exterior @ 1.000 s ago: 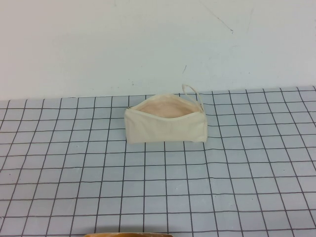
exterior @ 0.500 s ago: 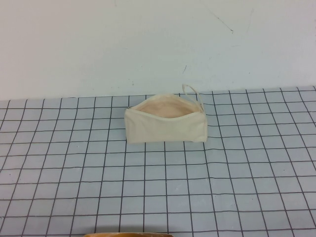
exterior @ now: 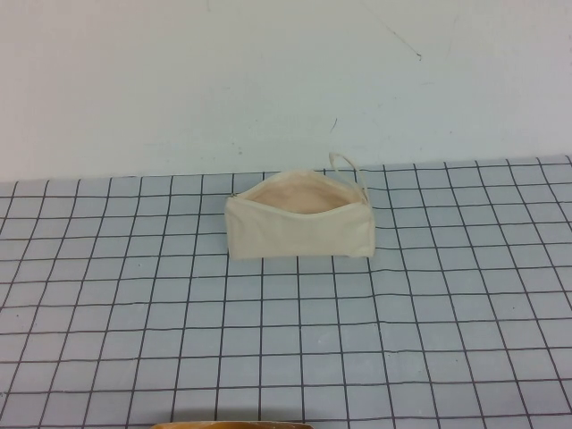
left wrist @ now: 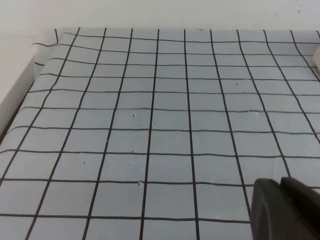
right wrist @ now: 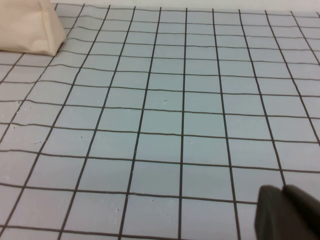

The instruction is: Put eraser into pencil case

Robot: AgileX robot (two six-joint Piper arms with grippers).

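The pencil case (exterior: 299,221) is a cream-white fabric pouch standing on the grid mat near the back, its mouth open and showing a pinkish-beige lining, with a loop strap (exterior: 346,164) at its right end. Its corner shows in the right wrist view (right wrist: 27,27) and a sliver in the left wrist view (left wrist: 317,59). The eraser is not in view anywhere. My left gripper (left wrist: 281,182) is shut and empty, well above bare mat. My right gripper (right wrist: 283,189) is shut and empty over bare mat, well clear of the pouch. Neither gripper shows in the high view.
A blue-grey mat with black grid lines (exterior: 295,340) covers the table up to a white back wall (exterior: 268,80). The mat's edge and a white side surface show in the left wrist view (left wrist: 20,85). An orange-brown rim (exterior: 232,425) peeks at the front edge.
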